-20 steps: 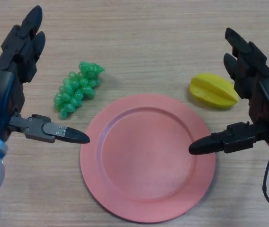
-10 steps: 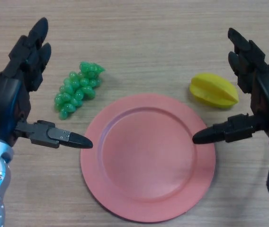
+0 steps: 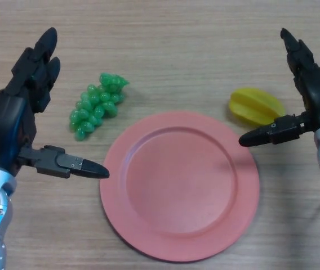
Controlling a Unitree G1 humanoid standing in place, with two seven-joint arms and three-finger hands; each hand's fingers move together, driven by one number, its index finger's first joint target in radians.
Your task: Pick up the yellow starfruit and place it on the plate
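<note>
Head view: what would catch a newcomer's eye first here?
A large pink plate fills the middle of the wooden table. Two black open hands frame it, the left hand beside a green grape bunch, the right hand close by the yellow starfruit, not holding it.

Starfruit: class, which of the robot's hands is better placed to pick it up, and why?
The right hand. It is open right beside the starfruit, thumb just in front of it. The left hand is beyond the plate, near the grapes.
</note>
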